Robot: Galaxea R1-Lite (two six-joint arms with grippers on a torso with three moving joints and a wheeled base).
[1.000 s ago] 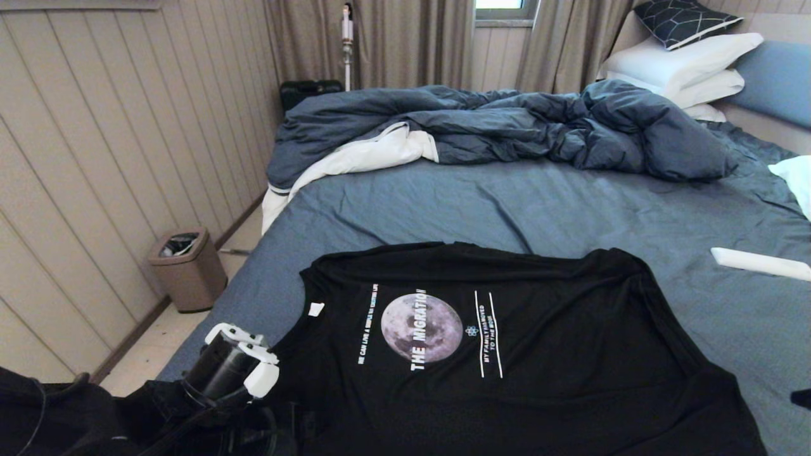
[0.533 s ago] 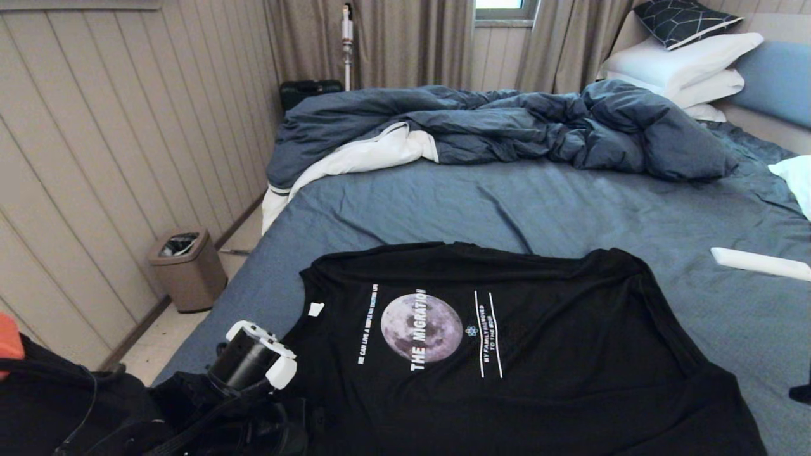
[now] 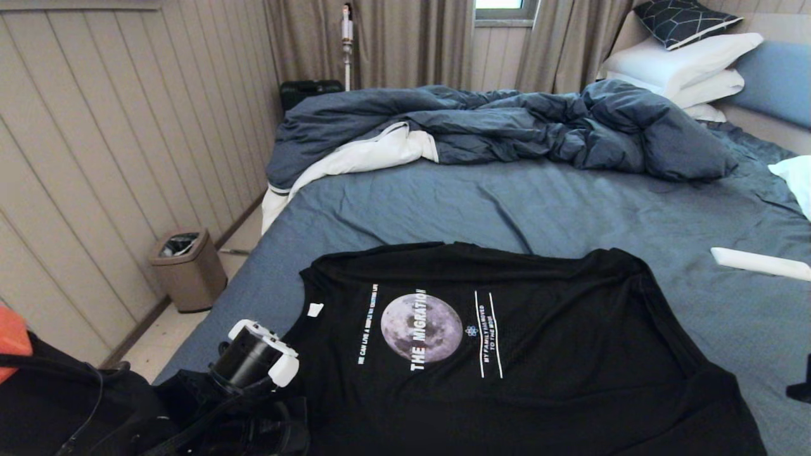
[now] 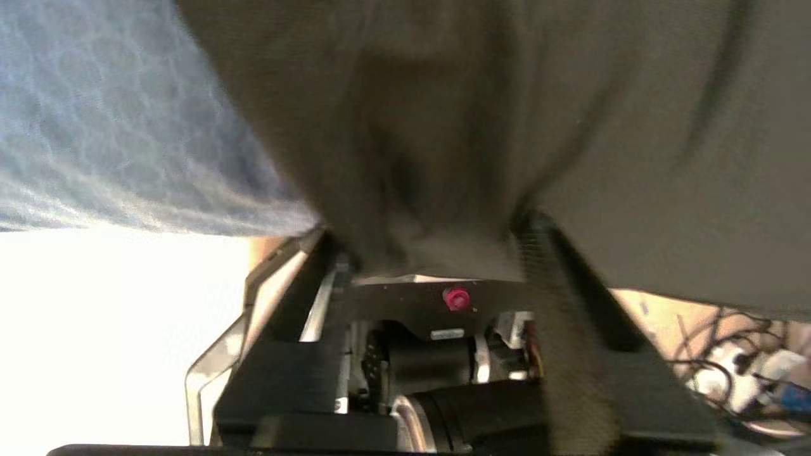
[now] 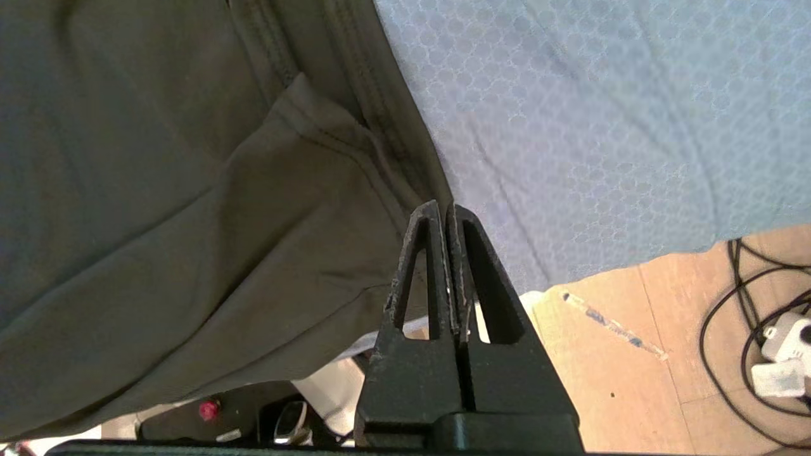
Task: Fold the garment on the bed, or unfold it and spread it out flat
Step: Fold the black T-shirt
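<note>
Head view: the garment (image 3: 507,354), a black T-shirt with a moon print, lies spread on the near part of the bed (image 3: 570,209), print upward, its white neck tag toward the left. A rumpled duvet (image 3: 507,126) and white pillows (image 3: 684,63) occupy the far side; a bin (image 3: 187,269) stands on the floor at left. The left arm's wrist sits at the shirt's near-left edge.

Left wrist view: the left tool (image 4: 437,247) has its fingers (image 4: 564,304) apart, with a bunch of the garment (image 4: 507,126) hanging between them; whether they clamp it cannot be told.

Right wrist view: the right tool (image 5: 447,218) has its fingers pressed together, tips at the garment's (image 5: 158,190) hem where it meets the sheet, at the bed's near edge.
</note>
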